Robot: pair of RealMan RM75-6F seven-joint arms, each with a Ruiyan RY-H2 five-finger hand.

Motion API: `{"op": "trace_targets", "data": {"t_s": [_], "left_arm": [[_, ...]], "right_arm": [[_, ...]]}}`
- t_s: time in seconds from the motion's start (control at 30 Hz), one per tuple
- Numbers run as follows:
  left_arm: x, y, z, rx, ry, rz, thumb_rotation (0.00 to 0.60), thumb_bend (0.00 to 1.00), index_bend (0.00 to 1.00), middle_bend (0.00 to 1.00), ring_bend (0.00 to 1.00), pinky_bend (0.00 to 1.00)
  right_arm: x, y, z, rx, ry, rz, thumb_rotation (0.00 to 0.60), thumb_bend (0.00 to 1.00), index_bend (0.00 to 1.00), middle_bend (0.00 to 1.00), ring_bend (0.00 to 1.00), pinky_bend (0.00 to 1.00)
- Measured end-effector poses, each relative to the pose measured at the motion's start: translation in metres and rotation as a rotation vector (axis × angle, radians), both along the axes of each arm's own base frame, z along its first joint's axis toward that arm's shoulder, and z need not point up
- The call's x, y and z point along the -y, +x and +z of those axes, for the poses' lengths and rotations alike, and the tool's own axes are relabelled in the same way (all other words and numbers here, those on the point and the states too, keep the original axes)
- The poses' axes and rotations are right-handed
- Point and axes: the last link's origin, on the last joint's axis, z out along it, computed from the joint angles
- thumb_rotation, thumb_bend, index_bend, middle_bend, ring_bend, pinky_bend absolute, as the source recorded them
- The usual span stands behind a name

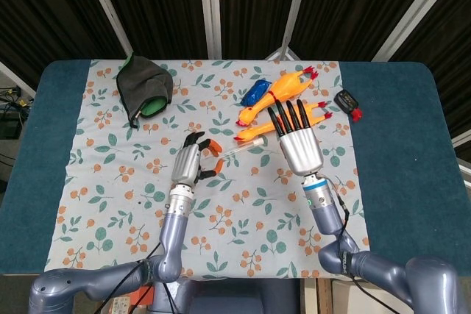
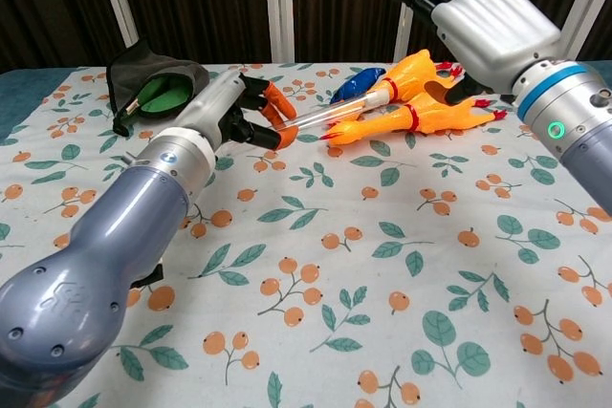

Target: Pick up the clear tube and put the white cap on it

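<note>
The clear tube [image 1: 243, 149] [image 2: 330, 116] is held slanted above the floral cloth, just in front of the rubber chickens. My left hand [image 1: 191, 161] [image 2: 234, 112] pinches its near end between orange-tipped fingers. The tube is off the cloth. My right hand [image 1: 298, 141] [image 2: 483, 16] hovers to the right of the tube's far end, over the chickens. Its fingers are straight and hold nothing. I can make out the white cap in the chest view.
Two orange rubber chickens [image 1: 283, 97] [image 2: 421, 102] and a blue wrapper [image 1: 255, 93] [image 2: 356, 84] lie behind the tube. A dark pouch with green lining [image 1: 143, 87] [image 2: 153, 83] sits at the back left. A small black and red object [image 1: 347, 101] rests on the blue tabletop.
</note>
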Motion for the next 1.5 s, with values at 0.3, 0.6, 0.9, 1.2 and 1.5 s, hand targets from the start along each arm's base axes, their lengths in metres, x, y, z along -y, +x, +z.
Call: {"op": "trace_targets", "data": {"t_s": [0.3,0.6,0.9,1.2,1.5], "left_arm": [[0.006,-0.018,-0.006,-0.051,-0.036,-0.029,0.6,0.67,0.6,0.65,0.12,0.0],[0.016,-0.041,-0.017,-0.141,-0.087,-0.08,0.6,0.65,0.59,0.63,0.12,0.0],[0.017,-0.06,-0.005,-0.206,-0.082,-0.079,0.6,0.33,0.46,0.39,0.09,0.0],[0.017,-0.07,0.017,-0.254,-0.081,-0.067,0.6,0.26,0.3,0.25,0.02,0.0],[0.016,-0.081,0.055,-0.28,-0.034,-0.033,0.6,0.26,0.27,0.23,0.02,0.0]], "right_arm": [[0.003,-0.006,0.009,-0.009,-0.022,-0.025,0.6,0.39,0.0,0.02,0.0,0.0],[0.002,-0.009,0.016,0.003,-0.025,-0.044,0.6,0.38,0.0,0.02,0.0,0.0],[-0.002,-0.008,0.019,0.013,-0.02,-0.052,0.6,0.39,0.0,0.02,0.0,0.0],[-0.011,-0.005,0.022,0.028,-0.012,-0.057,0.6,0.39,0.0,0.02,0.0,0.0],[-0.028,-0.006,0.035,0.094,0.01,-0.096,0.6,0.39,0.0,0.02,0.0,0.0]]}}
